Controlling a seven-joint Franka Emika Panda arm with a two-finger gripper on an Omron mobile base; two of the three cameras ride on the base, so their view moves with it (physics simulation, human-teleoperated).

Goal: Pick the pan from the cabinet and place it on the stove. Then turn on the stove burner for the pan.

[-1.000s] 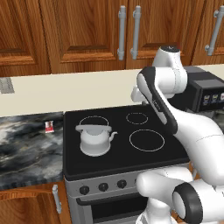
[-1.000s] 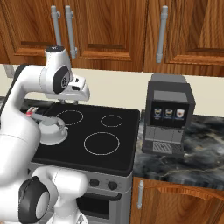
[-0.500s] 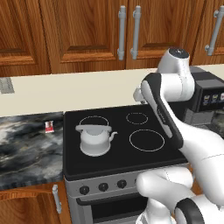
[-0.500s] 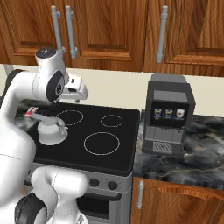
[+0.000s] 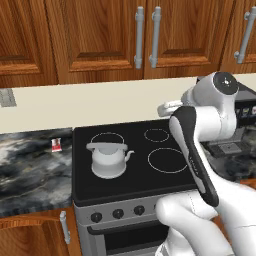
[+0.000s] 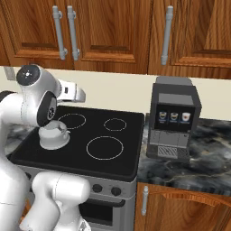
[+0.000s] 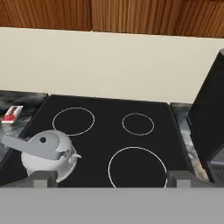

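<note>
White kettle [image 7: 48, 155] sits on the stove [image 7: 105, 127]; pincer [image 7: 107, 180] spread wide above.

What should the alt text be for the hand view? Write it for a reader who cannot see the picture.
Looking down on the black glass stove with its white ring outlines, a white kettle sits at its lower left. The open gripper hangs above the front edge, holding nothing. A black coffee machine stands at the right, and wooden cabinet fronts run along the top.
</note>
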